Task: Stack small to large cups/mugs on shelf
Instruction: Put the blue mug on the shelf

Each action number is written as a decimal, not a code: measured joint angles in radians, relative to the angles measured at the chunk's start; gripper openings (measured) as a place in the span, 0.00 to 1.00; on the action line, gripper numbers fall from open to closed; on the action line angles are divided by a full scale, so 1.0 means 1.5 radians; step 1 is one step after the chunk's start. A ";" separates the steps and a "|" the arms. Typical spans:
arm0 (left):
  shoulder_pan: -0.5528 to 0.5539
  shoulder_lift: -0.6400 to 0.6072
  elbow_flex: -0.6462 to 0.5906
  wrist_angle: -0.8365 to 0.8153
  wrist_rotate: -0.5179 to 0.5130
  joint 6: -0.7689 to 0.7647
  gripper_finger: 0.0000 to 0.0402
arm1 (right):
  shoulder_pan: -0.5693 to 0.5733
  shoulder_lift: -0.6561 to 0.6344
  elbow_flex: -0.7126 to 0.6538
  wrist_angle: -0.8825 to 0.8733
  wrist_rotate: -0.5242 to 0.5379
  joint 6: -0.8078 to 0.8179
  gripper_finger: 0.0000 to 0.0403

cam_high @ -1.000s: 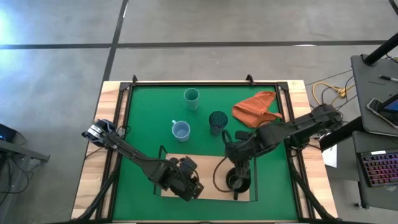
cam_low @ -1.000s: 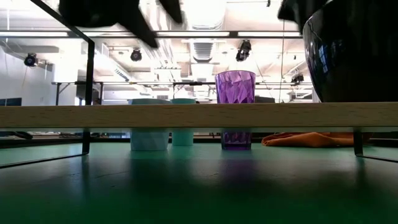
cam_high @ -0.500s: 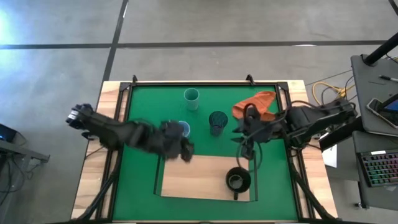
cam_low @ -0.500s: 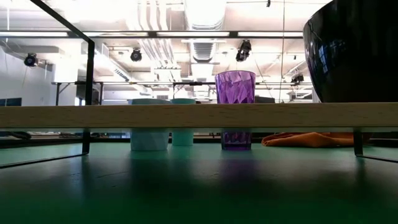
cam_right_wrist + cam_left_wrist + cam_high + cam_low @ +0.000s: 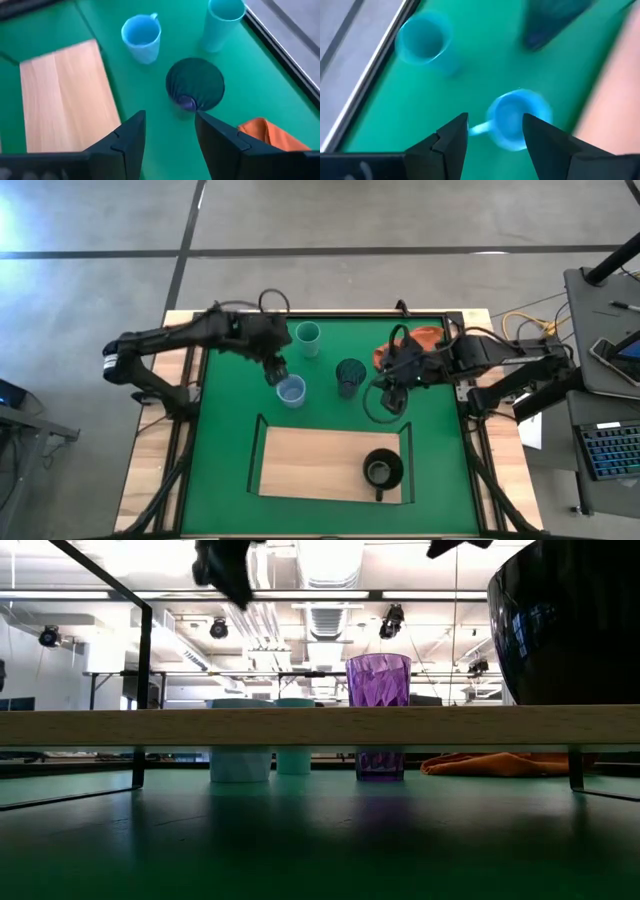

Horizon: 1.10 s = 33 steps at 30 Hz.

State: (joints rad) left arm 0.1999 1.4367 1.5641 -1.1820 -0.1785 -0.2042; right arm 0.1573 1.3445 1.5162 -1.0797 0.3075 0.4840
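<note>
The black mug (image 5: 381, 470) stands on the light-wood shelf (image 5: 310, 465), toward its right end; in the low view the mug (image 5: 570, 620) sits on the board (image 5: 300, 727). The light blue mug (image 5: 291, 390), the pale teal cup (image 5: 308, 337) and the purple tumbler (image 5: 350, 375) stand on the green mat beyond the shelf. My left gripper (image 5: 275, 370) is open above the light blue mug (image 5: 517, 125), on its far-left side. My right gripper (image 5: 388, 392) is open just right of the tumbler (image 5: 195, 87). Both are empty.
An orange-red cloth (image 5: 425, 338) lies on the mat at the far right, partly under my right arm. The shelf's thin black uprights (image 5: 146, 690) stand at its ends. A black frame borders the mat (image 5: 230, 420). Bare shelf board lies left of the black mug.
My left gripper has swung from over the shelf's near left part toward the far edge and now hangs by the light blue mug. My right gripper has drawn away from the black mug toward the far edge, beside the tumbler. The black mug stays on the shelf.
</note>
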 joint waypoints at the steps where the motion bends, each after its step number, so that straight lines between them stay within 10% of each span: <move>1: 0.029 0.005 -0.009 -0.010 0.011 0.013 0.43 | -0.007 0.001 0.000 0.009 0.000 0.014 0.41; 13: 0.161 0.010 -0.182 0.078 0.125 0.366 0.43 | -0.063 0.038 0.000 0.029 0.006 0.210 0.38; 33: 0.177 0.087 -0.272 0.224 0.211 0.332 0.43 | -0.106 0.075 -0.001 0.102 -0.088 0.191 0.34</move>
State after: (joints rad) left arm 0.4653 1.5676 1.1557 -0.8459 0.1385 0.2933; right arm -0.0011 1.4570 1.5154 -0.9268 0.1761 0.7699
